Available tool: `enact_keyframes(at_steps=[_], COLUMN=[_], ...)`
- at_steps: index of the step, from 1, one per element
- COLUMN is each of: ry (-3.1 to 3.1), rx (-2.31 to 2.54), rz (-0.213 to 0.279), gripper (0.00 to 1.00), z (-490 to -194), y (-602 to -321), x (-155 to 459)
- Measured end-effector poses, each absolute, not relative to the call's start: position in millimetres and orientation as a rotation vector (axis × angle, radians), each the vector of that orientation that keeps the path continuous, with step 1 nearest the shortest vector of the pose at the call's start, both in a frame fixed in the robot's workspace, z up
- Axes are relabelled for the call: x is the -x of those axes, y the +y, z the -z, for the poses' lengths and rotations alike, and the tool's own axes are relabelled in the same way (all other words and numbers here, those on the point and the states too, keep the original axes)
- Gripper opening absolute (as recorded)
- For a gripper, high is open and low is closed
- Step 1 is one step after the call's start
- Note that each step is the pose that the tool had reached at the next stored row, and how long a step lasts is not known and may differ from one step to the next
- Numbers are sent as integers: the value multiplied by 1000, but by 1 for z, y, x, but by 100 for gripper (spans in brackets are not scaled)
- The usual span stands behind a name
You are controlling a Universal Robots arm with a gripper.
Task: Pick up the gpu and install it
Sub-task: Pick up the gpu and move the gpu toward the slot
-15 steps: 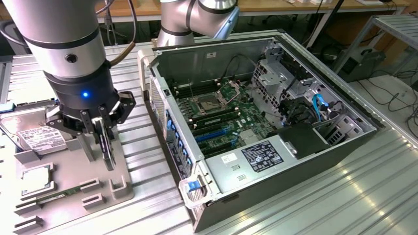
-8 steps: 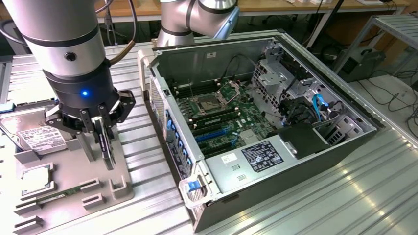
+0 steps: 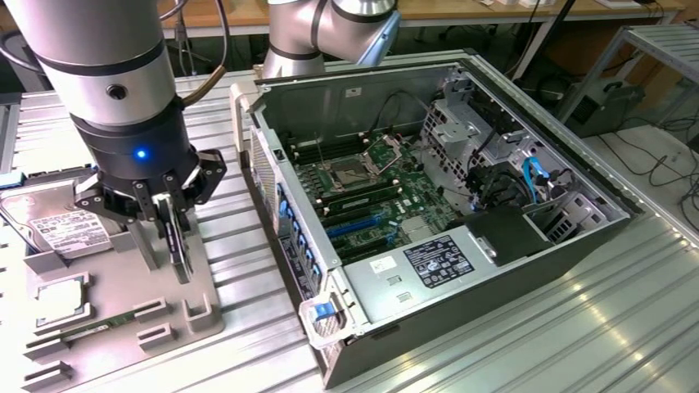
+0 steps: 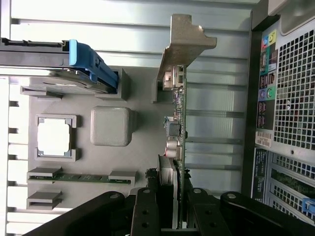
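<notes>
Currently, the gripper [image 3: 166, 246] stands at the lower left of the exterior view, pointing straight down over the grey fixture tray [image 3: 202, 315], with the arm [image 3: 104, 65] rising out of the upper left corner. The claw is narrowed onto the gpu [image 3: 182, 264]: one black finger lies against each flat face, and the card stands on edge, upright, between them. In the wrist view the gripper [image 4: 175, 209] clamps the fan end of the gpu [image 4: 179, 123], which is seen edge-on as a thin green board, and the silver end bracket [image 4: 183, 44] projects at the far end. The card is over the edge of the tray nearest the computer case [image 3: 525, 270]; whether its lower edge rests in the tray holder or hangs just above it cannot be determined. On the tray, towards the exterior view's left, lie the hard drive [image 3: 55, 225], the processor [image 3: 60, 299] and the memory stick [image 3: 98, 327], all apart from the card. The case lies open on its side across the centre and right of the exterior view, with the motherboard [image 3: 366, 192] exposed. The gpu is outside the case.
</notes>
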State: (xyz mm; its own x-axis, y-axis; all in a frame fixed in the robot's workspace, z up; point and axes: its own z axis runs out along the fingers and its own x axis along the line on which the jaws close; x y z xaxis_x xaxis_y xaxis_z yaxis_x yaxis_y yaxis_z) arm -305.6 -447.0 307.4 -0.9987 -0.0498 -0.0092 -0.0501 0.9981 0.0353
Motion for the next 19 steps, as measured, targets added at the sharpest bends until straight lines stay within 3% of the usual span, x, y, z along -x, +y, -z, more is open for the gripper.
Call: enact_keyframes(at_steps=[19], ry=[3132], rx=[78], rz=[-58], gripper=[27], z=[-317], y=[-447], x=[306])
